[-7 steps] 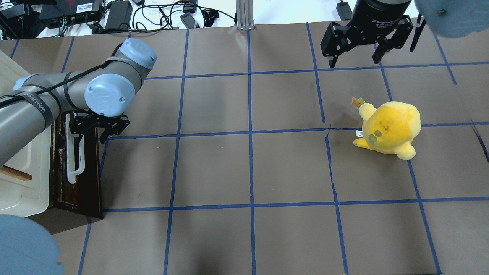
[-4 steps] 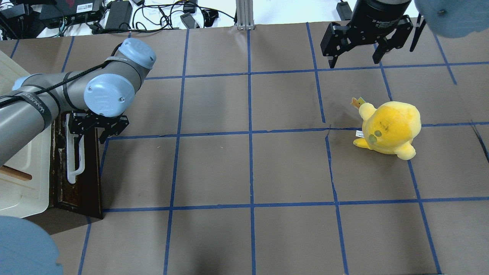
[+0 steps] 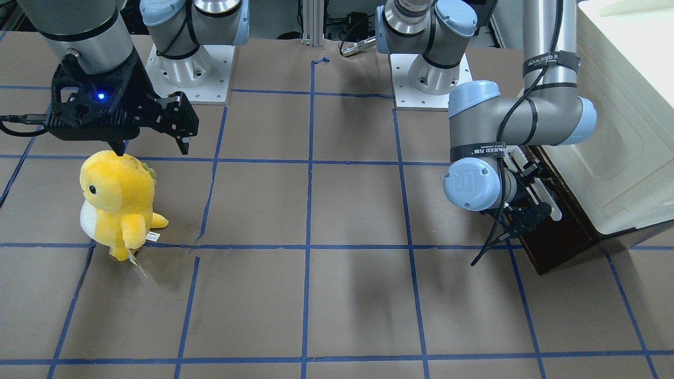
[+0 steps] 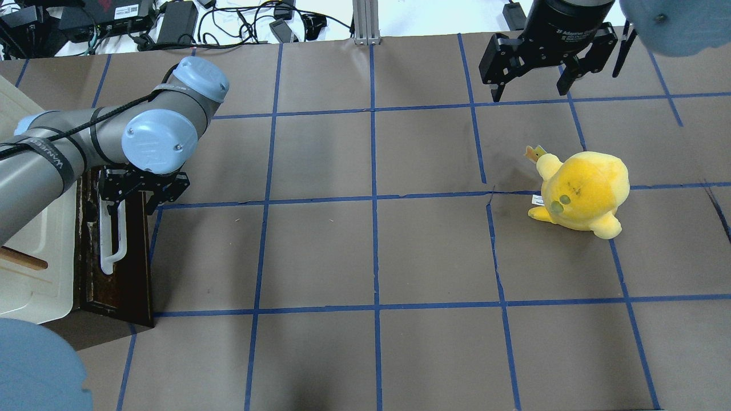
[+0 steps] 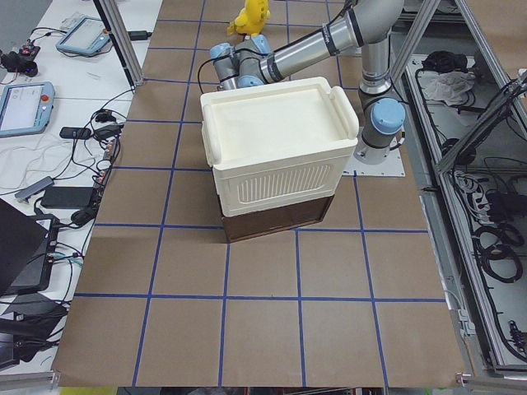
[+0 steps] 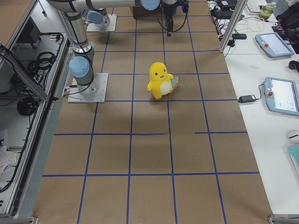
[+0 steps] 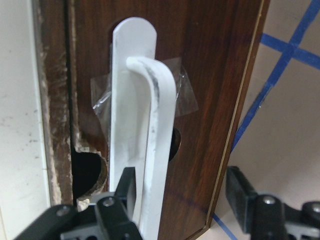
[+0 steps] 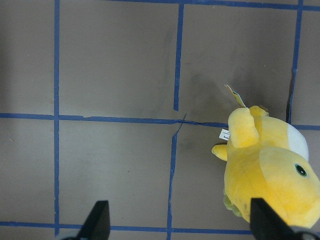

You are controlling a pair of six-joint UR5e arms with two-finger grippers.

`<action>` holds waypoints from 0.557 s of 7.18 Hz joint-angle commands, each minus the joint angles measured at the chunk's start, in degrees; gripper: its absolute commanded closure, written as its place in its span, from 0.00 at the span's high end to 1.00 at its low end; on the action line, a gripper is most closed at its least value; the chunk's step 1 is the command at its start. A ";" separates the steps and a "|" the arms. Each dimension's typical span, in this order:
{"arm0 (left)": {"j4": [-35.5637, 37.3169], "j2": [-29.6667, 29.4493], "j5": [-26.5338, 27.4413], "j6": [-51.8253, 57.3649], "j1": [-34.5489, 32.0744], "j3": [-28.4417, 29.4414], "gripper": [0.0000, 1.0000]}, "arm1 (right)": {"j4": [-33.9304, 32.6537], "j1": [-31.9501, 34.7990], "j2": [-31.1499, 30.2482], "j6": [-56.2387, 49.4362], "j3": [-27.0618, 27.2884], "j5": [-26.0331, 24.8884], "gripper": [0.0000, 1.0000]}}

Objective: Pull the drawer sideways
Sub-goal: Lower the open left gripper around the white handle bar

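Counts: 1 drawer (image 4: 134, 268), 1 white handle (image 4: 106, 240), 1 cream cabinet (image 5: 280, 156), 1 yellow plush (image 4: 582, 194), 2 arms.

The drawer sits under the cabinet at the table's (image 4: 371, 354) left end, with its brown front facing the table's middle.

Left gripper (image 4: 131, 206): fingers spread and straddling one end of the handle. The bar sits close to one finger and is not clamped.

Right gripper (image 4: 529, 96): spread and empty, hanging over the table near the plush without touching it.

Surface: brown paper with a blue tape grid (image 4: 320, 200). Cables and power bricks (image 4: 228, 20) lie past the far edge, and tablets (image 6: 280, 95) sit on a side bench.

Versus 1 s ago: the left arm and its gripper have nudged slightly toward the cabinet. Drawer, plush and right gripper are unchanged.
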 commanded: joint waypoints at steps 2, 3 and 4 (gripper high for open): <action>0.01 -0.09 -0.16 -0.25 0.24 -0.08 0.66 | 0.00 0.00 0.00 0.00 0.00 -0.08 1.00; -0.08 0.00 -0.16 -0.16 0.24 -0.17 0.63 | 0.00 0.00 0.00 0.00 0.00 0.01 1.00; -0.08 0.17 -0.16 0.28 0.42 -0.17 0.60 | 0.00 0.00 0.00 0.00 0.00 0.01 1.00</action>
